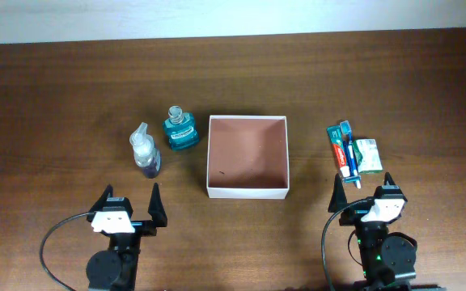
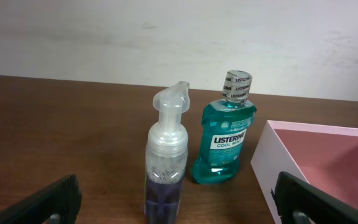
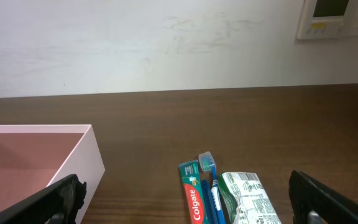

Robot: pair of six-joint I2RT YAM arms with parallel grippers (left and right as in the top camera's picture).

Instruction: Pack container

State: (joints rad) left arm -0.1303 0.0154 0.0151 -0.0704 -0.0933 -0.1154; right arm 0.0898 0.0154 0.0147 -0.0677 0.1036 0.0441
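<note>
1. The container [image 1: 247,158] sits open-topped at the middle of the table [image 1: 71,89].
2. To its left stand a teal mouthwash bottle [image 1: 180,129] and a foam pump bottle [image 1: 145,151]. To its right lie toothpaste [image 1: 340,149], a toothbrush [image 1: 349,153] and a green-white packet [image 1: 368,153].
3. The left gripper [image 1: 132,195] and right gripper [image 1: 362,188] sit nearer the front edge, both released, jaws spread wide.

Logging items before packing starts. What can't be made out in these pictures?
- Pump bottle: base cut off by left wrist view's bottom edge.
- Green packet: print too small overhead, lower end cut off in right wrist view.
- Speck in container: too small to identify overhead.
</note>
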